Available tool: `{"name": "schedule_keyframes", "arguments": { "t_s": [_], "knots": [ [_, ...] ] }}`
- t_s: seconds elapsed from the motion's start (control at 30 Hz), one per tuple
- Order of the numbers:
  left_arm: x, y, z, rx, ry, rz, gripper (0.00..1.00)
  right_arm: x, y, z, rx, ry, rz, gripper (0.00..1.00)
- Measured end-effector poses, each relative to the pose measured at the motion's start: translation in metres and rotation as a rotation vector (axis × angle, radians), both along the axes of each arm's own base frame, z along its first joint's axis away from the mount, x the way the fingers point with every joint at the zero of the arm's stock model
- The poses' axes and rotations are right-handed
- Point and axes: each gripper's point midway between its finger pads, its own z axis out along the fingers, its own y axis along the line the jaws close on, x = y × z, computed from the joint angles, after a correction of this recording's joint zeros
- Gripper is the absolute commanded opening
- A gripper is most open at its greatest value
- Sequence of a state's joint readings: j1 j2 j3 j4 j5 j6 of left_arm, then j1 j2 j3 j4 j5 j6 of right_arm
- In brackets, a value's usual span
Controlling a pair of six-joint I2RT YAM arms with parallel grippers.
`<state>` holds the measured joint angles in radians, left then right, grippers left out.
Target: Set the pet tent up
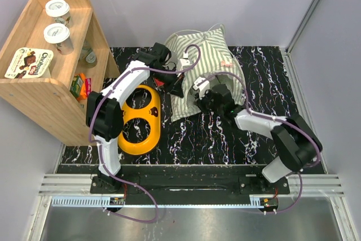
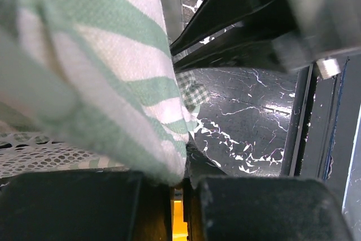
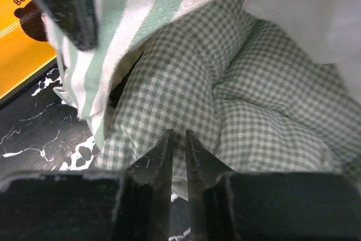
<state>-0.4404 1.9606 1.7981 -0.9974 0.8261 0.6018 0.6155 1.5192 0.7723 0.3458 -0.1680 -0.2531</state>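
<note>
Wood first, on the far left: a slanted wooden shelf (image 1: 39, 97) holds lidded cups and a chocolate box, and it plays no part in this job. Next to it an orange two-hole frame (image 1: 141, 136) lies flat on the black marbled table (image 1: 225, 134), just beside the striped tent.

The left end effector (image 2: 177, 187) has its fingers pressed together, and the striped cloth runs down into the pinch. I take it to be clamped on the left edge of the pet tent (image 1: 206, 55). The tent sits at the back middle of the table as a partly raised green-and-white striped shell. It is already partly up, with its arched mouth open, and a thin pole loops loose above it.

Under the striped flap, the wrist view shows the small-checked cushion (image 3: 254, 100) bunched inside. The right end effector (image 3: 179, 139) points straight at it. Its fingers are drawn close, with only a thin slit between them. Whether a fold of cushion is caught there I cannot tell.

To my eye the step in hand is arranging the cushion inside the raised tent, with one arm anchoring an edge while the other works at the mouth. The next move calls for the right arm to work on the checked cushion inside.
</note>
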Motion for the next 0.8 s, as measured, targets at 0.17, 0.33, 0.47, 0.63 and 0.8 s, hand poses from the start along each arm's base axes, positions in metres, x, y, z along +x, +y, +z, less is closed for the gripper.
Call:
{"name": "schedule_keyframes", "arguments": {
  "t_s": [0.17,0.33,0.47,0.63,0.8],
  "knots": [
    [-0.001,0.0,0.001,-0.001,0.001,-0.001,0.0,0.007,0.02,-0.03,0.034,0.133,0.006,0.03],
    [0.0,-0.001,0.002,-0.009,-0.002,-0.002,0.0,0.017,0.051,-0.046,0.109,0.251,0.022,0.0],
    [0.005,0.003,0.002,-0.002,-0.008,0.017,0.0,0.023,0.073,-0.051,0.147,0.295,0.014,0.0],
    [0.014,0.011,0.001,0.003,-0.019,0.043,0.0,0.033,0.073,-0.053,0.116,0.287,-0.068,0.15],
    [0.011,0.008,0.003,-0.01,-0.009,0.035,0.0,0.03,0.041,-0.045,0.011,0.221,-0.191,0.35]
  ]
}}
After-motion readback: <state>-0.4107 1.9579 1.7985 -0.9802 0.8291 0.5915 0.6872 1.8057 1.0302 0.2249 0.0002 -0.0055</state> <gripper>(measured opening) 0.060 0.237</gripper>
